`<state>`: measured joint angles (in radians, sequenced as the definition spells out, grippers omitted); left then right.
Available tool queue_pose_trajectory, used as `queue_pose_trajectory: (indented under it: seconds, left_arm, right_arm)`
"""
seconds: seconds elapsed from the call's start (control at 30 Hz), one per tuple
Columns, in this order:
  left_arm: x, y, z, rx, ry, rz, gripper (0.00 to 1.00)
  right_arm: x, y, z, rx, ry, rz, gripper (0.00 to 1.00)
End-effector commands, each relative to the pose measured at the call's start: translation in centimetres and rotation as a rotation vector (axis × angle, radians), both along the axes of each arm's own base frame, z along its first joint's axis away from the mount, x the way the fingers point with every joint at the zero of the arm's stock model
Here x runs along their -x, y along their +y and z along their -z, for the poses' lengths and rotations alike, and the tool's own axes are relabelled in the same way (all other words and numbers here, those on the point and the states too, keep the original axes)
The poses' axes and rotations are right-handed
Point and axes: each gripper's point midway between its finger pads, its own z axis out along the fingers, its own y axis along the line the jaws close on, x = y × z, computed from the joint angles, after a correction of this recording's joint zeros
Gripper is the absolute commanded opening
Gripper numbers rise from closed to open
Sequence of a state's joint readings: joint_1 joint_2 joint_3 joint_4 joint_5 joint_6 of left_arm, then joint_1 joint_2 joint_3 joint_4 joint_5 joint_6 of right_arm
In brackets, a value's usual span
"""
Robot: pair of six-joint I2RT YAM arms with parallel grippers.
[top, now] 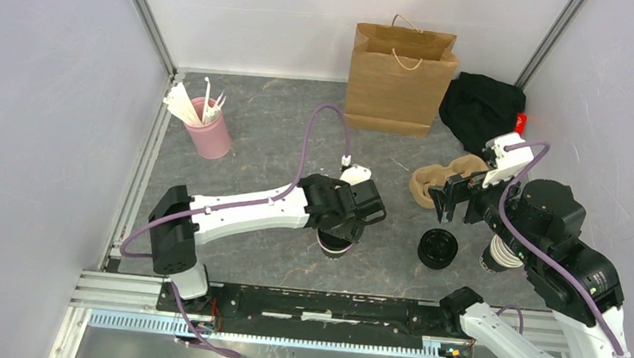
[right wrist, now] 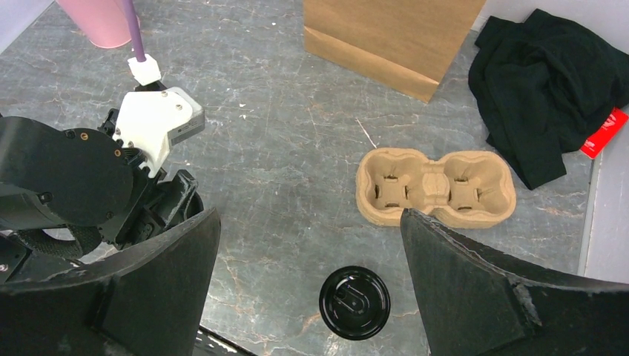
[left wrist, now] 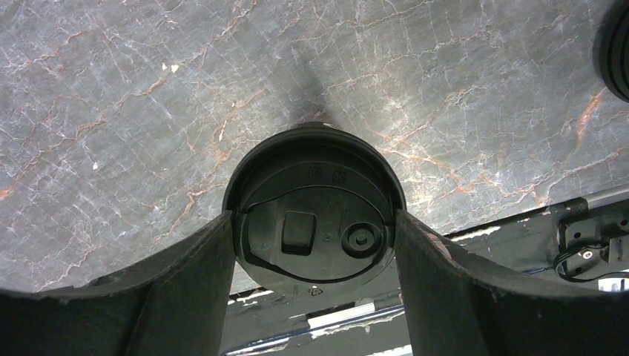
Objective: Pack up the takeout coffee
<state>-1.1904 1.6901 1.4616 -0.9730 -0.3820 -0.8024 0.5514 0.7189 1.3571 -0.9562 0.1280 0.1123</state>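
Our left end effector (left wrist: 315, 220) is closed on the coffee (left wrist: 311, 185), fingers (left wrist: 193, 282) pressed to either side of its lid. The cup stands upright on the surface (top: 273, 141), straight below the wrist, so the left arm is nearer. To its right lies the carrier (right wrist: 435, 189), with the bag (top: 400, 78) behind. Our right end effector (right wrist: 309, 222) hangs wide, holding nothing.

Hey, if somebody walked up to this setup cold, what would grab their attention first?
Probably the left gripper closed on a black-lidded coffee cup near the middle of the table. Next is the tall brown paper bag standing at the back, with a cardboard cup carrier lying in front of it, slightly right. The right gripper hangs wide open near that carrier.
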Motion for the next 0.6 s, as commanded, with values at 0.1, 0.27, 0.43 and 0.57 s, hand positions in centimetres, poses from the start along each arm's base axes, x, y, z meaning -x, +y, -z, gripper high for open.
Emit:
queue_pose_trajectory:
  seconds: [0.1, 0.27, 0.43, 0.57]
  left_arm:
    - [0.5, 0.8, -0.7, 0.019, 0.003, -0.001, 0.71]
    - [0.6, 0.8, -1.7, 0.046, 0.0, 0.003, 0.81]
    - [0.6, 0.9, -2.4, 0.046, -0.007, 0.011, 0.88]
    - [0.5, 1.7, -3.6, 0.037, -0.016, -0.001, 0.99]
  right_arm:
    - [0.0, 0.2, -0.2, -0.038, -0.007, 0.004, 0.98]
    - [0.0, 0.6, 0.4, -0.051, 0.016, -0.002, 0.98]
    - [-0.1, 1.1, 1.9, -0.065, 0.069, -0.002, 0.98]
    - [-0.3, 1.2, 3.2, -0.057, 0.124, 0.018, 0.98]
